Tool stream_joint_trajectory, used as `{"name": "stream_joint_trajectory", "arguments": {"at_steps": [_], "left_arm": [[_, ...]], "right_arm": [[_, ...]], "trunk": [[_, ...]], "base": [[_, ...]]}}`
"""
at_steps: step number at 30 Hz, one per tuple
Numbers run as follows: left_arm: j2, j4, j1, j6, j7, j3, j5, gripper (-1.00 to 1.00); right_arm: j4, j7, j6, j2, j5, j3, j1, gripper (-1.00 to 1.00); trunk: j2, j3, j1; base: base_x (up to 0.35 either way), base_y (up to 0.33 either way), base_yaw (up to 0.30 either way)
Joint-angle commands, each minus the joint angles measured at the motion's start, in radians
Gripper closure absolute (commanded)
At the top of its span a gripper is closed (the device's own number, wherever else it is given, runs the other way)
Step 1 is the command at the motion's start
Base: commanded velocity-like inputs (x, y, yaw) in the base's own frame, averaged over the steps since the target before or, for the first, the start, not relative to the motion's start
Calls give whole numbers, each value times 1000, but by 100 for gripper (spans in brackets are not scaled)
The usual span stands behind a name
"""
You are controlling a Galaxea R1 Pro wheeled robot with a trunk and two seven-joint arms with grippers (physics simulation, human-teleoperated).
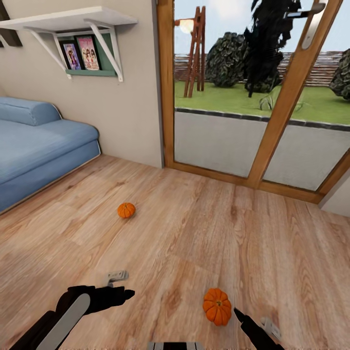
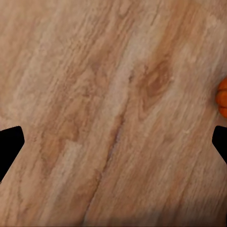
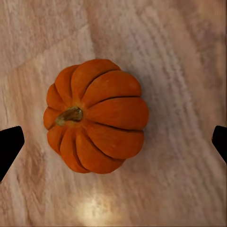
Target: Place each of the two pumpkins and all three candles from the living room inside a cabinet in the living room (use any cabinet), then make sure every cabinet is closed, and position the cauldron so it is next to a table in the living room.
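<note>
A wooden floor runs to a glass door at 12 o'clock, with a blue sofa at 9. One pumpkin lies at 8 o'clock. The nearer pumpkin sits at 5 o'clock, centred between the right gripper's wide-spread, empty fingers. The left gripper at 7 o'clock gapes over bare boards, holding nothing.

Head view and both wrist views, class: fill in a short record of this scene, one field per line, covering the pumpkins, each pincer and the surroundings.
near pumpkin: on the wooden floor, beside the right pincer
far pumpkin: on the floor, nearer the blue sofa
right pincer: open, over the near pumpkin, not touching it
left pincer: open, over bare floor
backdrop: glass door to the garden, wall shelf
</note>
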Motion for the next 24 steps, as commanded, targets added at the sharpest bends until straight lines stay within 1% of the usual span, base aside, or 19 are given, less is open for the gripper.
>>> {"name": "stream_joint_trajectory", "arguments": {"at_steps": [1,3,9,12,24], "left_arm": [[1,-1,-1,0,10,-2,11,-100],[1,-1,-1,0,10,-3,11,-100],[1,-1,-1,0,10,-3,11,-100],[1,-1,-1,0,10,-3,11,-100],[1,-3,-1,0,9,-4,11,-100]], "right_arm": [[2,5,-2,1,-7,8,-1,-100],[2,5,-2,1,-7,8,-1,-100],[2,5,-2,1,-7,9,-1,-100],[2,5,-2,1,-7,8,-1,-100],[2,5,-2,1,-7,8,-1,-100]], "trunk": [[-1,-5,0],[-1,-13,1],[-1,-13,1],[-2,-24,2],[-2,-24,2]], "base": [[0,0,0],[0,0,0],[0,0,0],[0,0,0],[8,0,0]]}}
